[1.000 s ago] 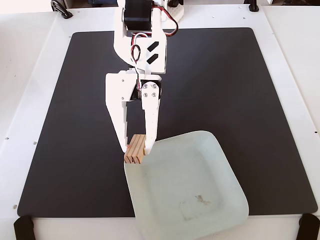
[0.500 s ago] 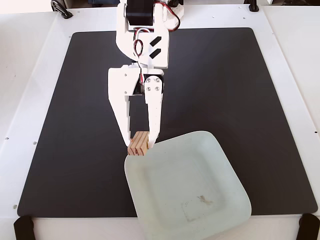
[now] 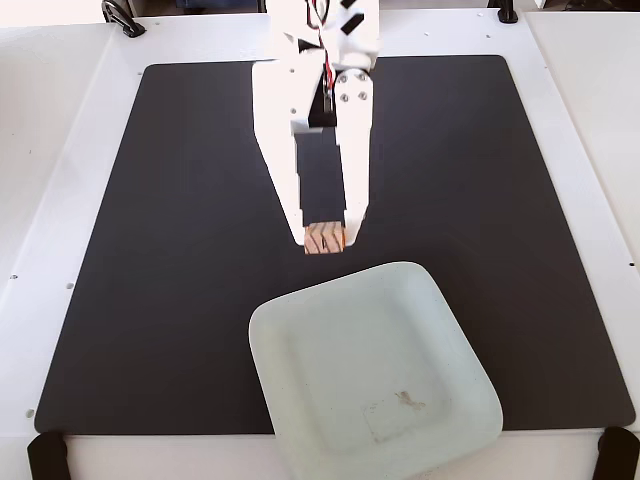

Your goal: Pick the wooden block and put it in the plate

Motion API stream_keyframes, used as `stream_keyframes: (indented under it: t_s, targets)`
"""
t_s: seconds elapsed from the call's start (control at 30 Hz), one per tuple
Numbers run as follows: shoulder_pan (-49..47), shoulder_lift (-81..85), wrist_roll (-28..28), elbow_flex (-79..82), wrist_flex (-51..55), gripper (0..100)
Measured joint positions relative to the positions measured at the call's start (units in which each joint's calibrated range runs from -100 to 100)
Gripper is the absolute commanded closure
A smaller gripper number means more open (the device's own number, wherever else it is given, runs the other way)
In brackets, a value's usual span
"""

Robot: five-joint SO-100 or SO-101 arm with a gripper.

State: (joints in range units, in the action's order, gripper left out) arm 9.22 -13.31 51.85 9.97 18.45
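In the fixed view the white gripper point(image 3: 326, 238) reaches down from the top over the black mat point(image 3: 150, 250), its two fingers point(image 3: 285, 170) narrowed to the width of the wooden block point(image 3: 325, 238) and clamped on it, one finger at each side. The block is small, pale tan and marked with dark lengthwise grooves. It sits above the mat, apart from the plate point(image 3: 300, 350), a pale mint-white square with rounded corners and a brownish smudge inside, lying lower and to the right.
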Motion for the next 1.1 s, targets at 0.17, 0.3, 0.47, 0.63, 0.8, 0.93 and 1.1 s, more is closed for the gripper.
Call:
stream_keyframes:
  t_s: [0.17,0.3,0.47,0.63,0.8,0.93,1.1]
  targets:
    - [-0.97,-10.89,0.0,-10.1,0.0,99]
    - [-0.48,-16.5,-0.57,-15.72,0.0,99]
    - [-0.29,-18.29,-2.14,-19.32,0.0,98]
    - [-1.93,-18.29,-2.19,-19.5,0.0,98]
    - [-1.64,-18.29,-2.19,-19.5,0.0,98]
    - [-1.55,-18.8,-2.19,-19.5,0.0,98]
    - [-1.16,-21.44,-2.24,-20.2,0.0,98]
